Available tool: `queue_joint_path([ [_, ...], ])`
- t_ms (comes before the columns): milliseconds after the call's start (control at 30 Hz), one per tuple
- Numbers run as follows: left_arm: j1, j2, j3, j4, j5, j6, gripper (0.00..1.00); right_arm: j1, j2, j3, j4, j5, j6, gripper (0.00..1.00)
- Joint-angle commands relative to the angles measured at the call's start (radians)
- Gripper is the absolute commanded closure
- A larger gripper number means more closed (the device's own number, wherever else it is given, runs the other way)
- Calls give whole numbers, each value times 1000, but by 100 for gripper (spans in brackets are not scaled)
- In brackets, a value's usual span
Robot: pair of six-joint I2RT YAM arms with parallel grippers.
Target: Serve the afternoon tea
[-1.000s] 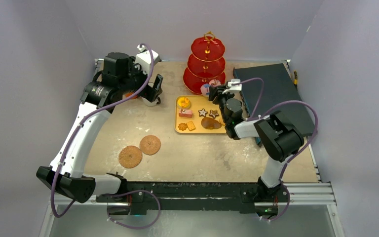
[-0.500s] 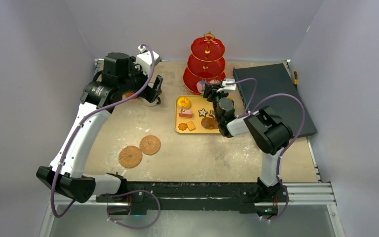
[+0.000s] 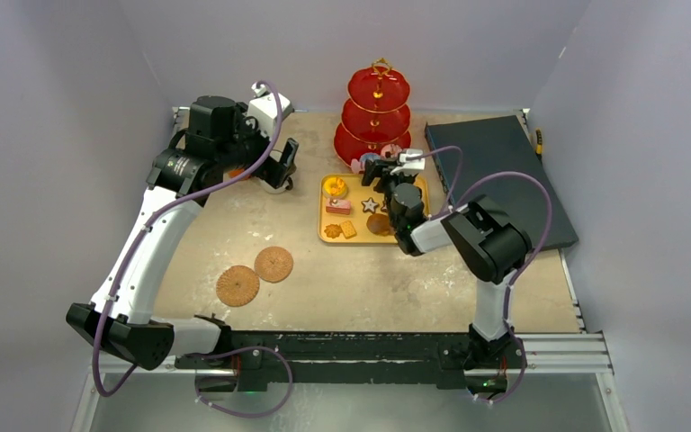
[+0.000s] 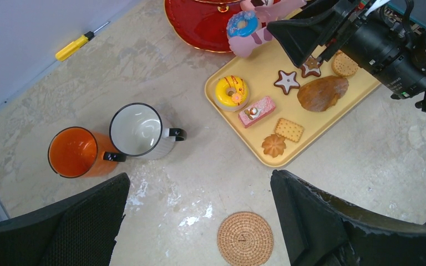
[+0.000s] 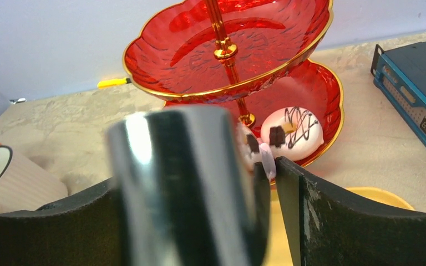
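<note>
The red three-tier stand (image 3: 378, 117) stands at the back, with a white drizzled donut (image 5: 291, 133) on its lowest tier. My right gripper (image 3: 378, 166) is shut on the metal tongs (image 5: 183, 183). Their pink tips are spread around a blue-iced donut (image 4: 241, 25) at the rim of that tier. Several pastries stay on the yellow tray (image 4: 333, 119), among them a yellow donut (image 4: 230, 91), a pink cake slice (image 4: 257, 111) and a bread roll (image 4: 321, 93). My left gripper (image 4: 199, 216) hangs open and empty above the table, beside the orange mug (image 4: 75, 152) and white mug (image 4: 138, 130).
Two round woven coasters (image 3: 238, 285) (image 3: 273, 264) lie on the near left of the table. A dark blue box (image 3: 504, 171) fills the back right. A yellow screwdriver (image 4: 77, 45) lies by the back wall.
My right arm has swung left toward the stand with the tongs, and its jaws have spread wider. The left gripper has opened a little more without moving.
</note>
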Motion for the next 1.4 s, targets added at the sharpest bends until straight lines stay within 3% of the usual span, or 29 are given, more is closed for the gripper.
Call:
queue_joint_path([
  [0,6,-5,12,13,4,0,1,22,-94,-42,43,37,-19,20],
  [400,6,19,32,12,18,-22,1,136,-256,-158,1,15,-61,20],
  [1033,6,33,35,17,16,6,3,189,-50,44,-109,-86,-99,22],
  [1167,6,72,57,31,17,11,5,189,-28,64,-124,-92,-119,27],
  [1367,5,137,115,44,24,7,9,189,-30,66,-122,-80,-149,49],
])
